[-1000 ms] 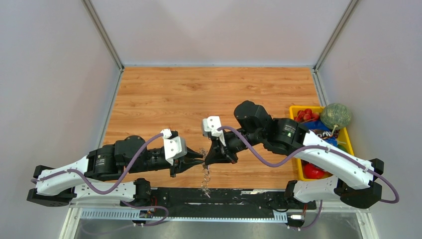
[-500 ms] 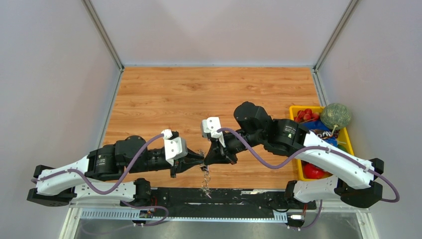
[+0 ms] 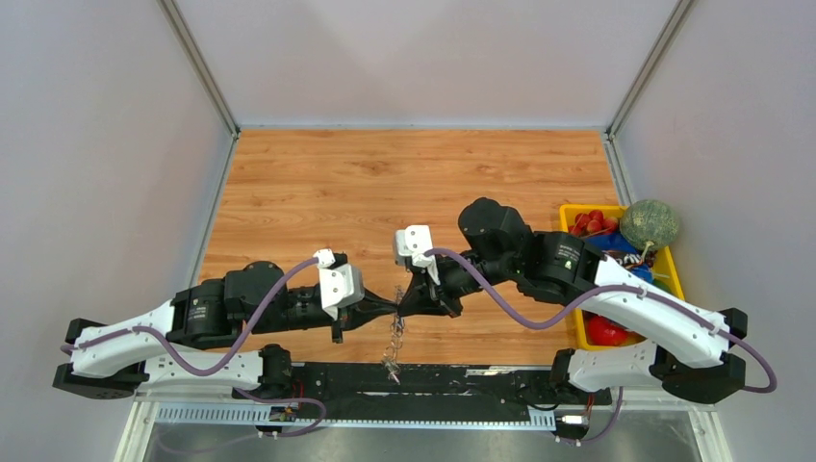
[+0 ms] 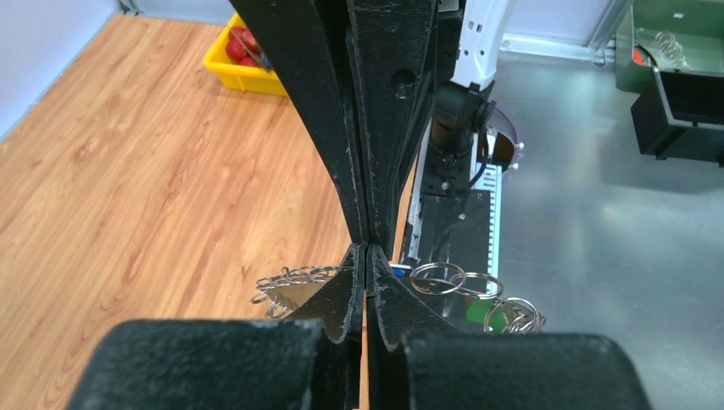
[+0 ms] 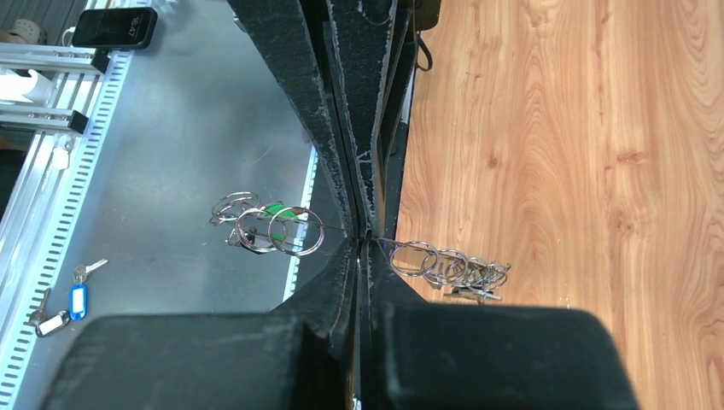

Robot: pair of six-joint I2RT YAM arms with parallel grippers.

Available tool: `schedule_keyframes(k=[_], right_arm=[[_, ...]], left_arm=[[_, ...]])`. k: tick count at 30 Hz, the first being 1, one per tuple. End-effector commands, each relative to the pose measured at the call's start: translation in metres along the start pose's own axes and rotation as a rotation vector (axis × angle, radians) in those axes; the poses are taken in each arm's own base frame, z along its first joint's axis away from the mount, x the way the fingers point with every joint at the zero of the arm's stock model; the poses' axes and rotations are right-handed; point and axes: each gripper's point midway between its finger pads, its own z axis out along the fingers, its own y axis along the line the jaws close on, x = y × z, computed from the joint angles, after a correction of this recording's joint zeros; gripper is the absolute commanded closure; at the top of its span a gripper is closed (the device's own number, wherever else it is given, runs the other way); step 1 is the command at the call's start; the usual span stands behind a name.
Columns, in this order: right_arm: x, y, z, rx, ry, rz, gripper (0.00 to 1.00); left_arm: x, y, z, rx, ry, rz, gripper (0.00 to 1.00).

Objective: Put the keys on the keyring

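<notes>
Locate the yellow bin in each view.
Top: bin at the right edge of the table.
Left wrist: bin upper left.
Right wrist: not in it.
Shared landmark: the dangling rings, in all three.

Keys [image 3: 394,339], top view: one dangling glint, too small to tell apart. Green-tagged key [image 5: 275,209], right wrist view: mostly covered by overlapping rings [image 5: 256,226]. Yellow bin [image 3: 573,208]: near half hidden under the right arm [image 3: 635,298].
</notes>
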Motion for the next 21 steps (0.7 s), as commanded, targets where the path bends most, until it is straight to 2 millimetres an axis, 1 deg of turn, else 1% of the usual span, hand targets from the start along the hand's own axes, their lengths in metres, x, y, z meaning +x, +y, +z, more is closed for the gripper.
schedule_keyframes(k=[1, 4, 7, 9, 11, 14, 15, 16, 17, 18, 19, 20, 21], right_arm=[[-0.059, 0.007, -0.028, 0.050, -0.217, -0.111, 0.99], [-0.063, 0.009, -0.035, 0.063, -0.248, -0.116, 0.91], [-0.063, 0.008, -0.040, 0.088, -0.262, -0.115, 0.79], [-0.062, 0.009, -0.043, 0.100, -0.270, -0.117, 0.69], [-0.062, 0.010, -0.047, 0.107, -0.287, -0.124, 0.65], [-0.062, 0.011, -0.052, 0.125, -0.315, -0.129, 0.63], [-0.061, 0.009, -0.053, 0.134, -0.322, -0.127, 0.63], [-0.060, 0.010, -0.054, 0.139, -0.330, -0.126, 0.62], [-0.062, 0.010, -0.056, 0.145, -0.342, -0.126, 0.62], [-0.062, 0.010, -0.056, 0.148, -0.351, -0.125, 0.62], [-0.062, 0.010, -0.057, 0.147, -0.360, -0.125, 0.62], [-0.062, 0.011, -0.058, 0.147, -0.371, -0.129, 0.62], [-0.061, 0.011, -0.057, 0.148, -0.379, -0.134, 0.62]], left_arm=[[-0.005, -0.001, 0.004, 0.010, -0.021, 0.014, 1.00], [-0.012, 0.001, 0.001, -0.002, -0.050, 0.017, 1.00], [-0.019, 0.003, -0.001, -0.015, -0.087, 0.020, 1.00], [-0.024, 0.005, -0.003, -0.022, -0.114, 0.022, 1.00], [-0.030, 0.006, -0.006, -0.027, -0.147, 0.022, 1.00], [-0.042, 0.007, -0.011, -0.035, -0.214, 0.016, 1.00], [-0.044, 0.007, -0.013, -0.036, -0.230, 0.014, 1.00], [-0.050, 0.007, -0.015, -0.037, -0.261, 0.011, 1.00], [-0.050, 0.008, -0.018, -0.038, -0.279, 0.009, 1.00], [-0.057, 0.008, -0.020, -0.038, -0.312, 0.007, 1.00], [-0.057, 0.008, -0.023, -0.039, -0.327, 0.005, 1.00], [-0.063, 0.008, -0.025, -0.040, -0.361, 0.001, 1.00], [-0.064, 0.009, -0.027, -0.042, -0.376, -0.001, 1.00]])
